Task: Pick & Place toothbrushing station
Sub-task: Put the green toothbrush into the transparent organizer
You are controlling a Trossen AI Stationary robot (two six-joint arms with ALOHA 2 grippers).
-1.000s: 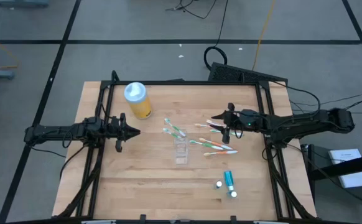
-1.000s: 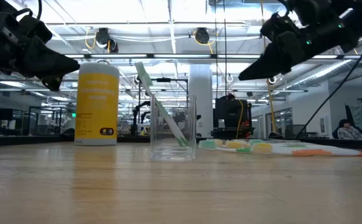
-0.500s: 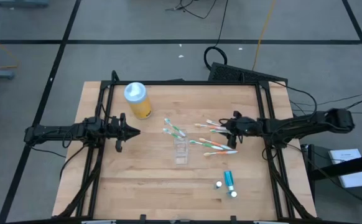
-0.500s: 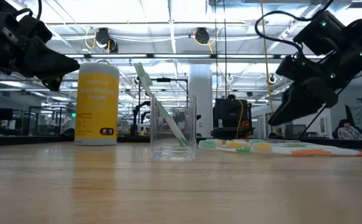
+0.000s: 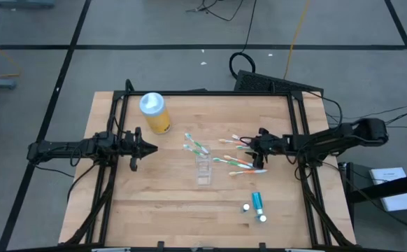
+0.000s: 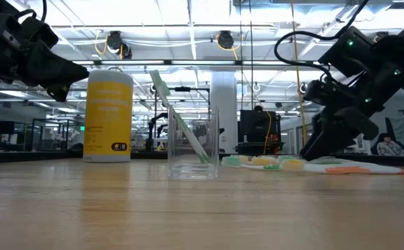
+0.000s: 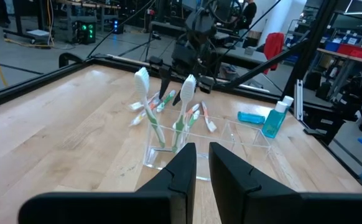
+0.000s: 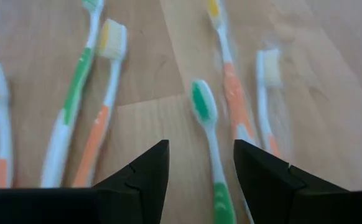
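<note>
R gripper (image 8: 196, 165) open, empty, low over your loose toothbrushes (image 5: 240, 162) | clear cup (image 5: 203, 168) mid-table — 2 brushes inside | yellow bottle (image 5: 154, 112) far-left, label unreadable | teal tubes (image 5: 257, 203) near edge | L gripper (image 5: 146, 147) waits, nearly shut.

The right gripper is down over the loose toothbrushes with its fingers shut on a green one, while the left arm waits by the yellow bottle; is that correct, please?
Not quite. The right gripper is down over the loose toothbrushes, but its fingers are open and hold nothing: the right wrist view shows the green toothbrush lying on the table between them. The left gripper does wait by the yellow bottle.
</note>
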